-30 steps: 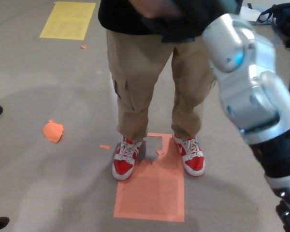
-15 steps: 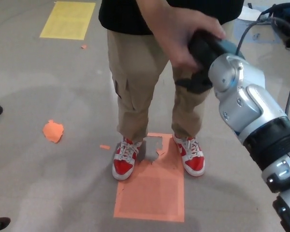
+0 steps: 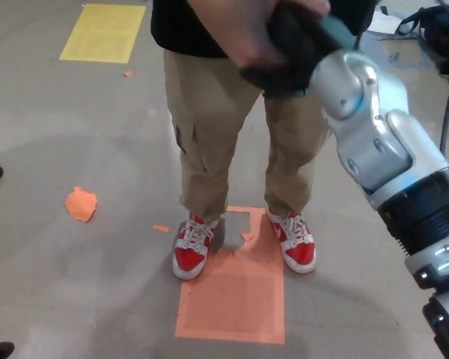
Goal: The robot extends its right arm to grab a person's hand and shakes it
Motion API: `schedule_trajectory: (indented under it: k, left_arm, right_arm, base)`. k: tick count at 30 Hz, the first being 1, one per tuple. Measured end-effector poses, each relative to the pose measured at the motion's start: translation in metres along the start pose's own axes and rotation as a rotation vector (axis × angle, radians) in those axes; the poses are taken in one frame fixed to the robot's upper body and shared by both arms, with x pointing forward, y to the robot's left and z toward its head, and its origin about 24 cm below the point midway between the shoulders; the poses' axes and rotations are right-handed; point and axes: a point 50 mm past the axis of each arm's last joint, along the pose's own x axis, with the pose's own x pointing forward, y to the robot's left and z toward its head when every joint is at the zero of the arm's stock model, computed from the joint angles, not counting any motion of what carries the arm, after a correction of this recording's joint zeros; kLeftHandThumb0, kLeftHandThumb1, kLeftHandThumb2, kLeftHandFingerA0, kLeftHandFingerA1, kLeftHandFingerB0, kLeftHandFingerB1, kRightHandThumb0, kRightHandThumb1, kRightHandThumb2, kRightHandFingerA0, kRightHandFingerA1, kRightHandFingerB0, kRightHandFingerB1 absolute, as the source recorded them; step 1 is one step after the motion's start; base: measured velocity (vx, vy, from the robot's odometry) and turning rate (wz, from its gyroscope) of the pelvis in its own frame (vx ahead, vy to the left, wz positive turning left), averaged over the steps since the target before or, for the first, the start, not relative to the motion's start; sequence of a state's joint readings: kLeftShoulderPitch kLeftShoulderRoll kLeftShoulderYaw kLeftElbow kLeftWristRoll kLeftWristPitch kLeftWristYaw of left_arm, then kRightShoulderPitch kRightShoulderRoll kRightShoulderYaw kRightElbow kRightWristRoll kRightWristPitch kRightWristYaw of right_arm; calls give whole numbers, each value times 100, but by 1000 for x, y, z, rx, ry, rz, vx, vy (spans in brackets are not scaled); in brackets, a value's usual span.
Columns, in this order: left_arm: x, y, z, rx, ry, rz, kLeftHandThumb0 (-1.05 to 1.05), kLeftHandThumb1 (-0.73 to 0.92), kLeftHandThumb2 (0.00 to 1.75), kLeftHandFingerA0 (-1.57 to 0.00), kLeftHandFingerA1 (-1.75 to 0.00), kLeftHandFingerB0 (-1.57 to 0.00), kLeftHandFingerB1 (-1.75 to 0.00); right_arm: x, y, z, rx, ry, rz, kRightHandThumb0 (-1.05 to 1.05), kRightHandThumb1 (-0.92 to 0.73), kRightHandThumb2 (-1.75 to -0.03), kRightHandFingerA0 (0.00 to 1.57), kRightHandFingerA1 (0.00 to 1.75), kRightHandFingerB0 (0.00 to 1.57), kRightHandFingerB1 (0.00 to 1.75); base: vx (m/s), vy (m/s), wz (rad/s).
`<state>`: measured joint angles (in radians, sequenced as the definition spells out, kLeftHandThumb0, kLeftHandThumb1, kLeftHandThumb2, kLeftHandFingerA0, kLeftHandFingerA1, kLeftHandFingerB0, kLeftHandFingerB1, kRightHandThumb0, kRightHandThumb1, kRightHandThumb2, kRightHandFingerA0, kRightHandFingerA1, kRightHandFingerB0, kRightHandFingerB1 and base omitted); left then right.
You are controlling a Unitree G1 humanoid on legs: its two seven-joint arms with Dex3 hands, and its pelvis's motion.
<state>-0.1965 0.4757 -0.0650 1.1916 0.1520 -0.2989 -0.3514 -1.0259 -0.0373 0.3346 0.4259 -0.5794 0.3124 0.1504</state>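
The right hand (image 3: 288,56) is sitting near the top of the frame, slightly right of centre, its black fingers closed around the person's hand (image 3: 243,34); the person's fingers are wrapping over it from above, so the two are clasping each other, though motion blur is hiding exactly how the fingers are interlocking. The silver right arm (image 3: 374,142) is reaching up from the lower right corner toward that clasp. The left hand is not showing anywhere in the frame.

The person is standing in the middle of the frame in tan trousers (image 3: 232,134) and red-and-white shoes (image 3: 191,250), on an orange floor patch (image 3: 232,292); a yellow patch (image 3: 101,31) is lying in the upper left.

Judging by the blur, the shake is probably in progress. The risks from here: a squeeze that is too firm could be pinching the person's fingers; a swing that is too wide or abrupt could be tugging the person's arm or breaking the clasp; the cable near the upper right edge could be snagging on the arm.
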Motion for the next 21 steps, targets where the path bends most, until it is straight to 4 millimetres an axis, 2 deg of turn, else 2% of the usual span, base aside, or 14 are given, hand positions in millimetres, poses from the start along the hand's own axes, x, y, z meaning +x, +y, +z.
schedule_trajectory:
  k: [2, 4, 5, 6, 7, 8, 12, 13, 14, 15, 16, 18, 20, 21]
  left_arm:
    - [0, 0, 0, 0, 0, 0, -75, 80, 112, 0, -23, 0, -22]
    - [0, 0, 0, 1, 0, -1, -77, 80, 113, 0, -23, 0, -22]
    - [0, 0, 0, 1, 0, -1, -79, 77, 96, 0, -15, 0, -16]
    - [0, 0, 0, 2, 0, -1, -79, 78, 97, 0, -16, 0, -16]
    - [0, 0, 0, 3, 0, -2, -70, 92, 70, 0, -18, 0, -19]
    - [0, 0, 0, 3, 0, -2, -75, 79, 110, 0, -23, 0, -23]
    - [0, 0, 1, 2, -2, 1, -73, 78, 109, 0, -23, 0, -23]
    - [0, 1, 1, -1, -3, 3, -78, 80, 108, 0, -22, 0, -21]
    - [0, 2, 1, -4, -4, 5, -76, 79, 107, 0, -25, 0, -22]
    - [0, 3, 2, -5, -6, 9, -76, 79, 106, 0, -24, 0, -21]
    - [-1, 5, 3, -7, -11, 13, -76, 79, 106, 0, -24, 0, -21]
    - [0, 6, 4, -7, -15, 15, -78, 81, 112, 0, -23, 0, -20]
    - [0, 7, 5, -5, -17, 16, -73, 79, 111, 0, -24, 0, -22]
    - [0, 7, 6, -4, -19, 16, -73, 79, 111, 0, -24, 0, -22]
  right_arm:
    - [-3, -6, 10, 4, -39, -24, -20, -83, -65, 98, 75, 43, 38]
    - [-9, -16, 23, 16, -94, -58, -24, -82, -64, 104, 70, 45, 38]
    - [-10, -18, 25, 19, -104, -64, -24, -83, -64, 103, 75, 45, 39]
    - [-13, -20, 27, 22, -114, -71, -24, -83, -65, 106, 67, 44, 39]
    - [-16, -23, 30, 28, -125, -80, -22, -81, -64, 106, 62, 43, 39]
    - [-18, -24, 31, 32, -129, -85, -19, -78, -63, 106, 62, 46, 40]
    - [-29, -31, 32, 54, -134, -102, -22, -77, -64, 97, 64, 47, 41]
    - [-30, -31, 31, 54, -127, -101, -20, -75, -62, 84, 62, 46, 40]
    - [-29, -30, 29, 48, -114, -95, -19, -67, -60, 91, 59, 47, 40]
    - [-27, -27, 25, 38, -91, -80, -21, -66, -59, 100, 59, 48, 41]
    - [-22, -19, 15, 30, -40, -44, -21, -66, -59, 100, 59, 48, 41]
    - [-17, -6, 2, 25, 22, 7, -22, -78, -63, 87, 56, 49, 43]
    - [-12, 7, -10, 22, 81, 56, -24, -76, -63, 98, 56, 44, 40]
    - [-10, 15, -18, 20, 119, 89, -24, -76, -63, 98, 56, 44, 40]
  base:
    - [0, 0, 0]
    - [0, 0, 0]
    - [0, 0, 0]
    - [0, 0, 0]
    - [0, 0, 0]
    - [0, 0, 0]
    - [0, 0, 0]
    - [0, 0, 0]
    - [0, 0, 0]
    - [0, 0, 0]
    - [0, 0, 0]
    - [0, 0, 0]
    - [0, 0, 0]
    - [0, 0, 0]
